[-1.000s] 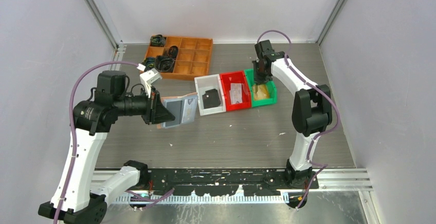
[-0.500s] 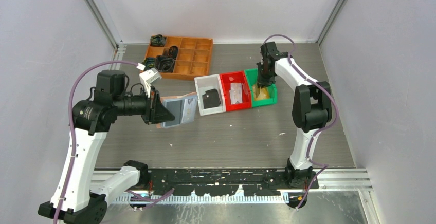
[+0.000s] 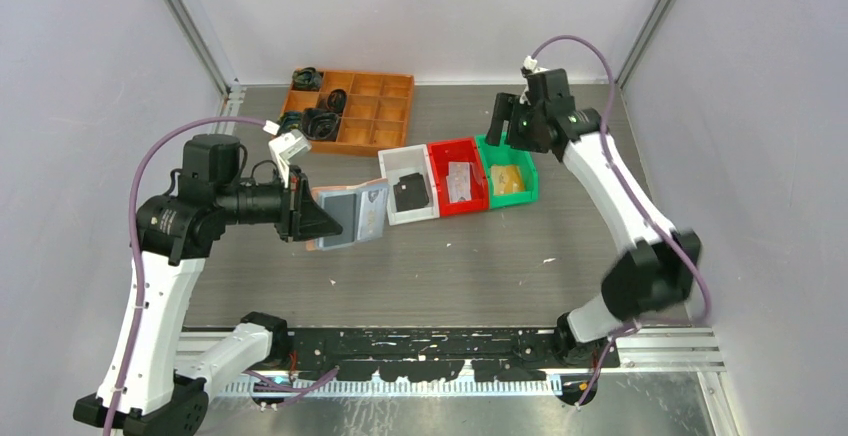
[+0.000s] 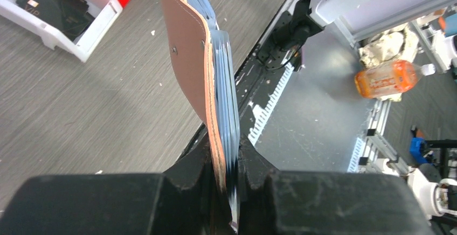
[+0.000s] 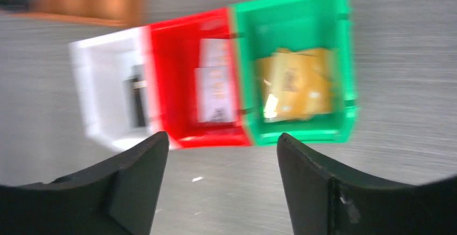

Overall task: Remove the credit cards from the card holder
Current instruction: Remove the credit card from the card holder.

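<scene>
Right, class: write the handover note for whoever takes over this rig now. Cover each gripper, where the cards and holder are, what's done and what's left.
The left gripper is shut on the holder, held above the table left of the white bin.
The right gripper is open and empty, raised by the green bin.
Done: white cards lie in the red bin, yellowish cards in the green bin, a black card in the white bin.
Left: one sleeve seems to hold a card; pull any that remain.
</scene>
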Available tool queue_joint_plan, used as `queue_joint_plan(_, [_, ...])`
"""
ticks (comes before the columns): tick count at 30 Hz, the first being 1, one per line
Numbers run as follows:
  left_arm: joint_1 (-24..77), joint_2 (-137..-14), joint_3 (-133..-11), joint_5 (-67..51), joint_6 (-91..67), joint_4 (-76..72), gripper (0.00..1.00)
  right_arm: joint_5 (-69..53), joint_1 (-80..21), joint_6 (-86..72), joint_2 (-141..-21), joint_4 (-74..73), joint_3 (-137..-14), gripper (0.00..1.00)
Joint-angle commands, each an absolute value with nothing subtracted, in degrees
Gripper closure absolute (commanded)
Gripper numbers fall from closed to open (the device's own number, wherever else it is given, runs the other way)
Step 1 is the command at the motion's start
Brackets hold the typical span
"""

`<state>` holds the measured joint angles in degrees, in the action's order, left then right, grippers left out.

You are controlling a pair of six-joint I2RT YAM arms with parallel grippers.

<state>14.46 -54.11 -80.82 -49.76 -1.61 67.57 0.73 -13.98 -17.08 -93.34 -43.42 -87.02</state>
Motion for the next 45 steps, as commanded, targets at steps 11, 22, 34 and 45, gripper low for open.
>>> queue_joint_plan(11, [14.24,-49.26,-75.71,-61.94,-29.96,33.49,1.0,-31.88,-39.75,-49.68,-53.7,11.25,-52.92,0.01])
queue_joint_plan(22, [14.24,-51.04,-76.33,-69.59,-42.07,22.52,1.0,-24.34,-50.09,-51.1,-58.2,21.62,-48.8,0.0])
queue_joint_plan(34, [14.25,-49.76,-75.06,-72.92,-44.29,21.56,1.0,-29.27,-50.38,-61.01,-60.04,44.97,-46.03,0.07])
queue_joint_plan(45, [14.25,-48.86,-74.48,-72.58,-43.34,22.76,1.0,-28.48,-50.87,-61.33,-59.67,42.84,-47.64,0.44])
